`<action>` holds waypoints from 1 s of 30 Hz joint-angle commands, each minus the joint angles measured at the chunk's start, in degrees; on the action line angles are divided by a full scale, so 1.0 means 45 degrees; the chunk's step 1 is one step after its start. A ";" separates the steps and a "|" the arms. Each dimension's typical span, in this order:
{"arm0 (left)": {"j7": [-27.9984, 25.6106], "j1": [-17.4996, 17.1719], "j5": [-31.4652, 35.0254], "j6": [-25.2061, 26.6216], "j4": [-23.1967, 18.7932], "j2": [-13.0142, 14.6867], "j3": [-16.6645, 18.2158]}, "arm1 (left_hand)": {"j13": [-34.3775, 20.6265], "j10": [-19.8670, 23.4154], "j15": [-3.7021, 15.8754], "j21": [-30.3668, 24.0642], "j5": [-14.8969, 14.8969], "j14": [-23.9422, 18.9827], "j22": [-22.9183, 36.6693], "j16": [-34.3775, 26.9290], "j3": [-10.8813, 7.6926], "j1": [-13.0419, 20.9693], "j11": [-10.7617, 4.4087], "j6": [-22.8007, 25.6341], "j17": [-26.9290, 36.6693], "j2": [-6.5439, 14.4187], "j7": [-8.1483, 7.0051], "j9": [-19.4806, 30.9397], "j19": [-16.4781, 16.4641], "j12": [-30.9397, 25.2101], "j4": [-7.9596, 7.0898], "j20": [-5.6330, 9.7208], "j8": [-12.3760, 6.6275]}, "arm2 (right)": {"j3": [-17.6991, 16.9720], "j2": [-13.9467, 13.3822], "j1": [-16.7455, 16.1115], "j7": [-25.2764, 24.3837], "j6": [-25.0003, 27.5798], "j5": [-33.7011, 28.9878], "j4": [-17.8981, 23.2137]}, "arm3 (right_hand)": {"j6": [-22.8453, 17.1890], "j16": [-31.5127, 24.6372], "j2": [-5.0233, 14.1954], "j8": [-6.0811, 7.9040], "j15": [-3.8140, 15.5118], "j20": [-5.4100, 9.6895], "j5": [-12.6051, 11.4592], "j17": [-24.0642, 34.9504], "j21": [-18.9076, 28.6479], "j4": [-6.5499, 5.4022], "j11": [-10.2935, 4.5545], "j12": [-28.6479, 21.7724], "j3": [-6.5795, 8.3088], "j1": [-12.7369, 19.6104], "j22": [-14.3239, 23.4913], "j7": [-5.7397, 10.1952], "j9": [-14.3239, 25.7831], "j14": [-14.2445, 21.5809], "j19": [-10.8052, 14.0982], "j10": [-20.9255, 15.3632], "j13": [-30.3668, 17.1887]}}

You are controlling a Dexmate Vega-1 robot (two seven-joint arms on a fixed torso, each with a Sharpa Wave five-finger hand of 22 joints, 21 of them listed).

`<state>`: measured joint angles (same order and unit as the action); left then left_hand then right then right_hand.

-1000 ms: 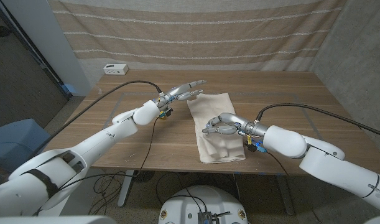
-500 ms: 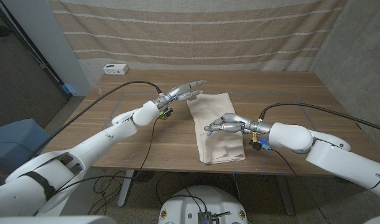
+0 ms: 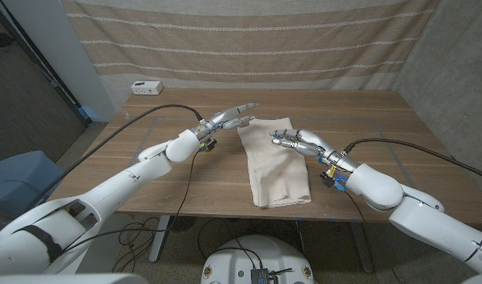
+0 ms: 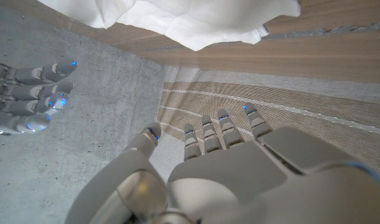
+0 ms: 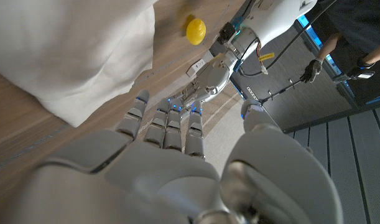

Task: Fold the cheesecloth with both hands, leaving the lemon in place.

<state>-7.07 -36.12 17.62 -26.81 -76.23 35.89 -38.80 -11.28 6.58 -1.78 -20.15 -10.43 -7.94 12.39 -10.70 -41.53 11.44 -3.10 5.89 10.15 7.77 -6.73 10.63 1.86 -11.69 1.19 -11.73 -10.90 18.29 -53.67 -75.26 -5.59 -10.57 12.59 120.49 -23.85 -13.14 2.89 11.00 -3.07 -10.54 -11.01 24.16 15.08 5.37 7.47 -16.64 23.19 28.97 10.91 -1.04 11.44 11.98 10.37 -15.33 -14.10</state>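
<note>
Both hands up off the cloth, nothing held

My left hand (image 3: 231,117) hovers at the cloth's upper-left corner, left of centre in the head view, fingers stretched out and apart with nothing between them; I judge it sits there because that corner is the natural edge to take for a fold. My right hand (image 3: 302,142) hangs over the cloth's right edge, right of centre, fingers loosely apart and reaching toward the left hand, gripping nothing. The cheesecloth (image 3: 274,162) lies in a long folded strip down the middle of the table (image 3: 146,170), its lower end near the front edge. The lemon (image 5: 195,30) shows at the top centre of the right wrist view, on bare wood just beside the cloth and clear of it, so folding need not disturb it.
</note>
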 commanded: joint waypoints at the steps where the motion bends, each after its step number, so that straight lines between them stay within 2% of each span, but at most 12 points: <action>1: -0.2227 -0.1611 0.1357 0.3831 -0.2462 0.0293 0.0780 | -0.0014 0.0535 0.0121 -0.0156 -0.0106 -0.0446 -0.0011 -0.0172 -0.0081 0.0585 -0.0038 0.0413 0.0003 -0.0064 0.0088 -0.0008 -0.0316 -0.0262 0.0691 0.0049 -0.0176 | -0.0537 0.1120 -0.0646 -0.1322 -0.1733 -0.0740 -0.0811 | -0.0126 -0.0065 0.0018 0.0094 -0.0011 -0.0010 0.0022 0.0010 0.0105 0.0124 -0.0065 0.0003 0.0021 0.0133 0.0019 -0.0086 -0.0007 0.0102 0.0092 -0.0112 0.0001; 4: -0.2592 -0.1851 0.1341 0.4452 -0.2729 0.0301 0.0890 | -0.0017 0.0725 0.0191 -0.0199 -0.0092 -0.0602 -0.0021 -0.0204 -0.0050 0.0759 -0.0058 0.0567 0.0010 -0.0115 0.0141 -0.0007 -0.0439 -0.0322 0.0917 0.0087 -0.0206 | -0.0631 0.1484 -0.0704 -0.1699 -0.2081 -0.1150 -0.0954 | -0.0175 -0.0074 0.0003 0.0114 0.0036 0.0007 0.0028 -0.0004 0.0121 0.0162 -0.0053 -0.0012 0.0011 0.0143 0.0018 -0.0105 -0.0010 0.0130 0.0157 -0.0192 0.0011; 8: -0.2697 -0.2065 0.0099 0.3807 -0.2441 0.0232 0.1199 | -0.0025 0.0955 0.0222 -0.0289 0.0003 -0.0789 -0.0028 -0.0244 0.0183 0.0769 0.0054 0.0783 0.0035 -0.0373 0.0238 -0.0005 -0.0675 -0.0387 0.1103 0.0158 -0.0230 | -0.0781 0.1872 -0.0658 -0.1940 -0.2381 -0.1377 -0.1151 | -0.0173 -0.0081 -0.0058 0.0111 0.0114 0.0237 0.0047 -0.0037 0.0190 0.0202 -0.0076 0.0015 -0.0053 0.0077 0.0014 -0.0067 -0.0017 0.0162 0.0392 -0.0231 0.0032; 10: -0.2455 -0.2128 -0.0751 0.3340 -0.2255 0.0216 0.1382 | -0.0036 0.1001 0.0159 -0.0312 0.0054 -0.0816 -0.0022 -0.0271 0.0353 0.0597 0.0166 0.0824 0.0099 -0.0373 0.0358 -0.0001 -0.0722 -0.0392 0.0984 0.0123 -0.0212 | -0.0866 0.2059 -0.0593 -0.1984 -0.2542 -0.1337 -0.1289 | -0.0076 -0.0083 -0.0068 0.0074 0.0110 0.0279 0.0056 -0.0043 0.0194 0.0185 -0.0093 0.0078 -0.0090 0.0004 0.0012 0.0023 -0.0020 0.0163 0.0430 -0.0128 0.0043; 12: -0.2336 -0.2230 -0.1400 0.3019 -0.2160 0.0206 0.1564 | -0.0047 0.0976 0.0106 -0.0334 0.0075 -0.0753 -0.0012 -0.0286 0.0462 0.0375 0.0238 0.0815 0.0192 -0.0136 0.0422 0.0004 -0.0755 -0.0368 0.0707 0.0074 -0.0173 | -0.0975 0.2235 -0.0537 -0.2073 -0.2675 -0.1364 -0.1407 | 0.0012 -0.0088 -0.0053 0.0044 0.0104 0.0305 0.0064 -0.0045 0.0200 0.0153 -0.0102 0.0140 -0.0123 -0.0081 0.0010 0.0054 -0.0023 0.0163 0.0476 -0.0034 0.0055; 18: -0.1857 -0.2569 -0.3188 0.1886 -0.1926 0.0242 0.2100 | -0.0054 0.0903 0.0077 -0.0353 0.0085 -0.0664 -0.0006 -0.0251 0.0533 0.0211 0.0350 0.0766 0.0215 -0.0063 0.0464 0.0004 -0.0785 -0.0326 0.0540 0.0062 -0.0125 | -0.1243 0.2690 -0.0290 -0.1915 -0.3055 -0.0687 -0.1883 | 0.0134 -0.0101 -0.0031 0.0009 0.0092 0.0397 0.0084 -0.0052 0.0232 0.0092 -0.0177 0.0238 -0.0186 -0.0245 0.0005 0.0153 -0.0029 0.0180 0.0614 0.0098 0.0080; 20: -0.1385 -0.2774 -0.4285 0.1360 -0.1816 0.0218 0.2380 | -0.0057 0.0845 0.0070 -0.0354 0.0095 -0.0594 -0.0002 -0.0223 0.0580 0.0121 0.0372 0.0692 0.0225 -0.0049 0.0453 0.0003 -0.0777 -0.0297 0.0455 0.0057 -0.0084 | -0.1303 0.2850 -0.0095 -0.1840 -0.3109 -0.0417 -0.2215 | 0.0251 -0.0111 -0.0026 -0.0027 0.0082 0.0397 0.0096 -0.0058 0.0234 0.0057 -0.0215 0.0306 -0.0224 -0.0341 0.0002 0.0200 -0.0032 0.0200 0.0650 0.0206 0.0095; 21: -0.1359 -0.2774 -0.4305 0.1337 -0.1805 0.0213 0.2386 | -0.0057 0.0835 0.0069 -0.0353 0.0096 -0.0590 -0.0002 -0.0222 0.0584 0.0112 0.0371 0.0687 0.0225 -0.0048 0.0455 0.0003 -0.0776 -0.0293 0.0448 0.0052 -0.0081 | -0.1315 0.2869 -0.0098 -0.1822 -0.3108 -0.0422 -0.2218 | 0.0332 -0.0114 -0.0026 -0.0052 0.0085 0.0408 0.0101 -0.0062 0.0234 0.0036 -0.0216 0.0318 -0.0248 -0.0399 0.0001 0.0276 -0.0035 0.0206 0.0670 0.0198 0.0104; 22: -0.1234 -0.2935 -0.4746 0.1097 -0.1806 0.0220 0.2541 | -0.0058 0.0774 0.0002 -0.0355 0.0105 -0.0486 0.0000 -0.0178 0.0624 0.0043 0.0407 0.0654 0.0223 -0.0055 0.0434 0.0001 -0.0773 -0.0263 0.0391 0.0067 -0.0059 | -0.1301 0.2995 0.0077 -0.1710 -0.3130 -0.0108 -0.2476 | 0.0395 -0.0108 -0.0036 -0.0062 0.0083 0.0437 0.0108 -0.0072 0.0232 0.0010 -0.0336 0.0381 -0.0288 -0.0488 -0.0002 0.0311 -0.0039 0.0196 0.0696 0.0291 0.0121; 27: -0.0144 -0.3271 -0.6487 0.0595 -0.1743 0.0279 0.2917 | -0.0052 0.0519 0.0058 -0.0373 0.0114 -0.0270 0.0004 -0.0084 0.0674 -0.0092 0.0385 0.0530 0.0201 -0.0027 0.0441 -0.0009 -0.0799 -0.0150 0.0262 0.0190 0.0007 | -0.1269 0.3309 0.0566 -0.1443 -0.3180 0.0541 -0.3209 | 0.0587 -0.0079 -0.0050 -0.0100 0.0007 0.0453 0.0120 -0.0098 0.0214 -0.0050 -0.0343 0.0518 -0.0372 -0.0686 -0.0008 0.0392 -0.0048 0.0138 0.0722 0.0494 0.0158; 29: 0.0073 -0.3371 -0.6867 0.0468 -0.1725 0.0299 0.3046 | -0.0035 0.0268 0.0093 -0.0351 0.0115 -0.0042 0.0002 0.0010 0.0658 -0.0127 0.0376 0.0285 0.0151 0.0021 0.0416 -0.0026 -0.0731 -0.0045 0.0214 0.0287 0.0102 | -0.1231 0.3481 0.0805 -0.1235 -0.3354 0.0969 -0.3600 | 0.0724 -0.0004 -0.0085 -0.0115 -0.0041 0.0582 0.0125 -0.0143 0.0169 -0.0076 -0.0352 0.0630 -0.0435 -0.0826 -0.0015 0.0381 -0.0055 -0.0001 0.0671 0.0661 0.0193; 30: 0.0267 -0.3394 -0.7099 0.0375 -0.1678 0.0311 0.3093 | -0.0026 0.0263 0.0162 -0.0353 0.0114 0.0063 0.0001 0.0050 0.0635 -0.0124 0.0369 0.0286 0.0129 0.0063 0.0497 -0.0033 -0.0729 -0.0041 0.0199 0.0418 0.0097 | -0.1219 0.3537 0.0917 -0.1112 -0.3418 0.1186 -0.3773 | 0.0843 0.0037 -0.0107 -0.0128 -0.0068 0.0838 0.0125 -0.0188 0.0168 -0.0090 -0.0406 0.0686 -0.0478 -0.0927 -0.0022 0.0388 -0.0061 -0.0053 0.0724 0.0710 0.0223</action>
<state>-12.71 -48.50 -0.36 -19.87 -84.64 36.95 -28.42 -11.34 8.25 -1.34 -21.47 -9.95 -8.52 12.25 -10.86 -38.35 11.39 -1.40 7.62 10.83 7.93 -4.71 10.39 -1.57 -12.07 2.60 -10.70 -10.58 13.07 -41.30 -75.12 -13.08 -23.74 11.61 110.14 -20.86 -13.36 2.34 10.78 -2.88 -8.16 -10.58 23.52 15.97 4.99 5.81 -14.02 21.53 25.78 10.71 0.65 11.19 12.16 13.35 -12.85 -13.21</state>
